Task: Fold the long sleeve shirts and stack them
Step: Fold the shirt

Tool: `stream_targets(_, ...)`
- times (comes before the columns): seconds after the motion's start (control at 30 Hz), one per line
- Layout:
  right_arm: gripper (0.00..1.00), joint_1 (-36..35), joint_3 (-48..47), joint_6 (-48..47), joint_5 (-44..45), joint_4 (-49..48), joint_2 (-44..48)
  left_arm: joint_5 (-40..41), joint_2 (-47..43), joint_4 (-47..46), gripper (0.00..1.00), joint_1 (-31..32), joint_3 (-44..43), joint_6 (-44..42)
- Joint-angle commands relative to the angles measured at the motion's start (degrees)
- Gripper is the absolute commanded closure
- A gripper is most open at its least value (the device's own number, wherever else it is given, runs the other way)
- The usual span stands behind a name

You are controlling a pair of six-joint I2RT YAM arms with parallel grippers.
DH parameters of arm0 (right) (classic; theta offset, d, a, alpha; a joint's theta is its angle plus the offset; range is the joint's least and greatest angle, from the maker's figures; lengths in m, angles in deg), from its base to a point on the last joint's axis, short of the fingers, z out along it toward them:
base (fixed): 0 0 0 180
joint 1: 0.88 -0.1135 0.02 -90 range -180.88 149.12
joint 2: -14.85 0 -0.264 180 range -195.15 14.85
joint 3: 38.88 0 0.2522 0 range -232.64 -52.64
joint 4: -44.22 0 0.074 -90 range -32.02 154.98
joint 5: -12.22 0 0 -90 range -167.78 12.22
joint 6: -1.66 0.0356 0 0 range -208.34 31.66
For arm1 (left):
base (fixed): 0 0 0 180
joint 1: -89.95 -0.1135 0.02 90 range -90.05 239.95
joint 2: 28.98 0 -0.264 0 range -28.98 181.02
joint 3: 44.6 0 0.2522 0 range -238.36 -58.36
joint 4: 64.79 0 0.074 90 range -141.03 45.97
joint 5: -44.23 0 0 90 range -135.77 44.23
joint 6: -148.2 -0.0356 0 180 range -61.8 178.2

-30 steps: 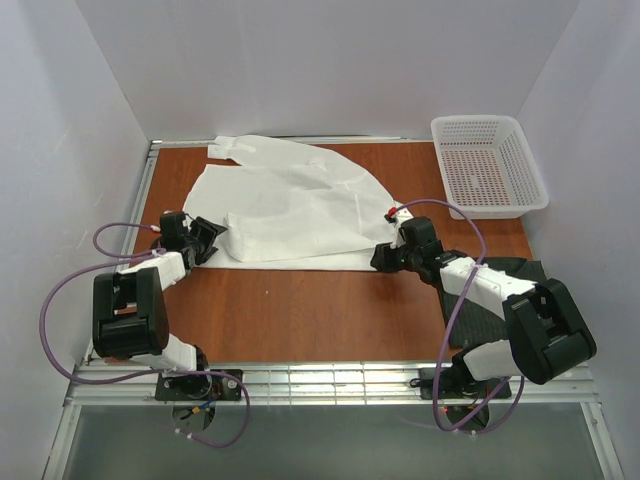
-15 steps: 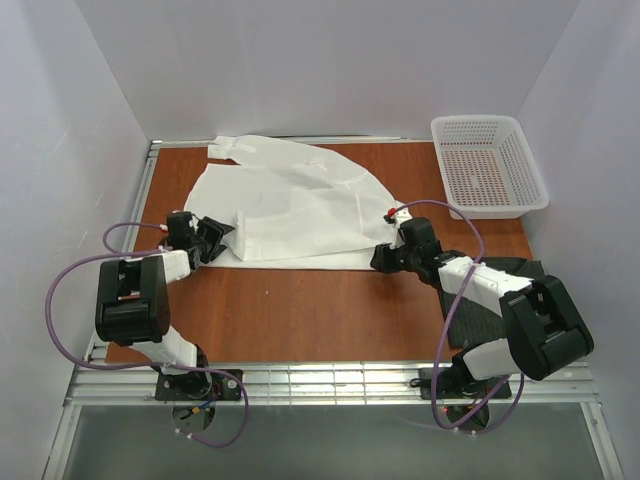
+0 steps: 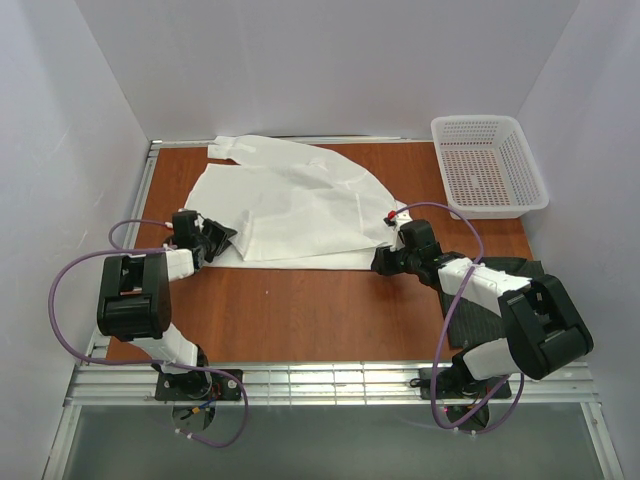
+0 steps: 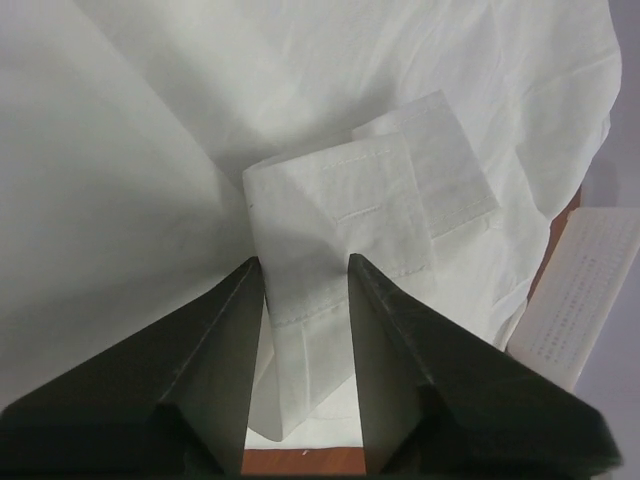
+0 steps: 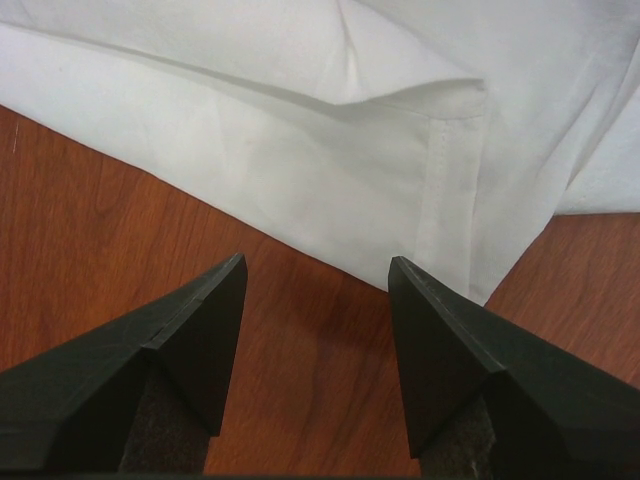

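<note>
One change matters: the left end effector (image 3: 215, 238) has narrowed its jaws around a folded cuff at the near-left corner of the white shirt (image 3: 300, 205), which lies spread across the far half of the counter (image 3: 300, 300). I cannot tell whether it pinches yet, but a fold looks about to start. The right end effector (image 3: 383, 262) stays released just short of the hem, and the mesh basket (image 3: 500, 211) in the far-right corner holds nothing.
</note>
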Motion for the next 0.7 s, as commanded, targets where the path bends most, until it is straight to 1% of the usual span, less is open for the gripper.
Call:
stream_targets(0.0, 0.46, -0.22, 0.59, -0.52, 0.44, -1.56, -0.08, 1.5, -0.03, -1.15, 0.68, 0.37, -1.76, -2.17)
stream_targets(0.03, 0.46, -0.13, 0.6, -0.52, 0.36, -1.56, -0.08, 1.68, -0.03, -1.15, 0.77, 0.37, -1.94, -2.52)
stream_targets(0.07, 0.46, -0.13, 0.6, -0.52, 0.44, -1.64, -0.08, 1.94, -0.11, -0.98, 0.81, 0.37, -2.11, -3.4)
stream_targets(0.17, 0.46, -0.13, 0.6, -0.6, 0.53, -1.56, 0.09, 3.87, -1.25, 1.12, 1.0, 0.37, -3.51, -6.29)
stream_targets(0.27, 0.46, -0.22, 0.6, -0.6, 0.71, -1.56, -0.08, 7.56, -3.62, 4.98, 1.0, 0.45, -5.97, -9.46)
stream_targets(0.3, 0.46, -0.13, 0.6, -0.52, 0.8, -1.56, -0.17, 8.79, -4.41, 5.95, 1.0, 0.45, -6.5, -11.82)
stream_targets(0.33, 0.46, -0.13, 0.6, -0.6, 0.8, -1.64, -0.17, 11.76, -5.9, 6.75, 1.0, 0.45, -6.95, -12.8)
stream_targets(0.4, 0.47, -0.13, 0.6, -0.52, 0.97, -1.56, -0.26, 14.67, -7.31, 8.51, 1.0, 0.45, -7.56, -15.52)
stream_targets(0.43, 0.48, -0.22, 0.6, -0.43, 1.06, -1.56, -0.61, 17.74, -8.63, 9.21, 1.0, 0.45, -7.65, -16.14)
stream_targets(0.6, 0.48, -0.22, 0.51, 0.01, 1.06, -1.47, -1.49, 22.33, -10.22, 9.83, 1.0, 0.54, -4.94, -15.28)
stream_targets(0.67, 0.48, -0.13, 0.51, 0.01, 0.97, -1.38, -1.58, 24.35, -10.4, 10.44, 0.98, 0.45, -2.92, -13.0)
